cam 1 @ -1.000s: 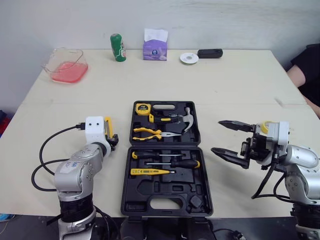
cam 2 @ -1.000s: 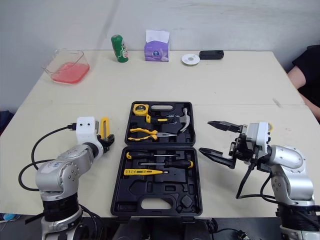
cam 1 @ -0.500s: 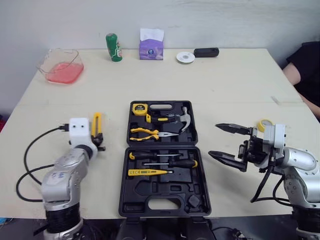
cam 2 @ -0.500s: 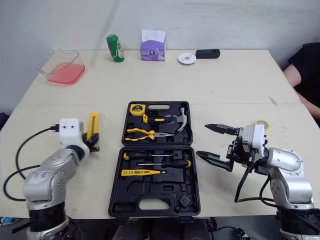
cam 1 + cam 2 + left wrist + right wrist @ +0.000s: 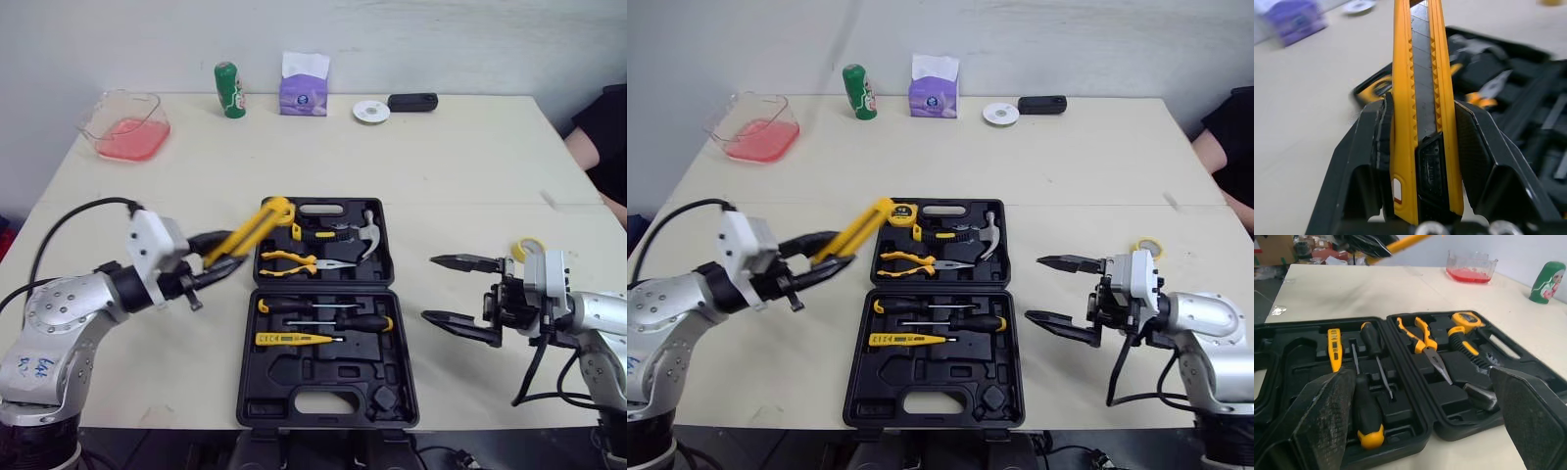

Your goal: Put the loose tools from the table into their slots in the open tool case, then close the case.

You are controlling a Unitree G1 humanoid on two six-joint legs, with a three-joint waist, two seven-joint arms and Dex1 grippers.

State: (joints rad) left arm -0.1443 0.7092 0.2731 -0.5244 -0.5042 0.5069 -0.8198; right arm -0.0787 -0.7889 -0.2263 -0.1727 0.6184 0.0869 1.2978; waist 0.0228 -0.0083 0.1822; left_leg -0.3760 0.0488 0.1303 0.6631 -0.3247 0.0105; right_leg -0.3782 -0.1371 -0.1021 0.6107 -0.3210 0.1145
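The black tool case lies open mid-table, holding a tape measure, hammer, pliers, screwdrivers and a yellow tester. My left gripper is shut on a yellow utility knife, held in the air by the case's left edge, its tip over the tape measure. In the left wrist view the knife stands between both fingers. My right gripper hangs open just right of the case, holding nothing. A yellow tape roll lies behind the right wrist.
Along the table's far side stand a clear tub with pink contents, a green can, a purple tissue box, a white disc and a black bar-shaped object. A person's dark sleeve shows at the right edge.
My left gripper has lifted the utility knife off the table and swung it right, up to the case's left edge. The right gripper has stayed open and barely shifted.
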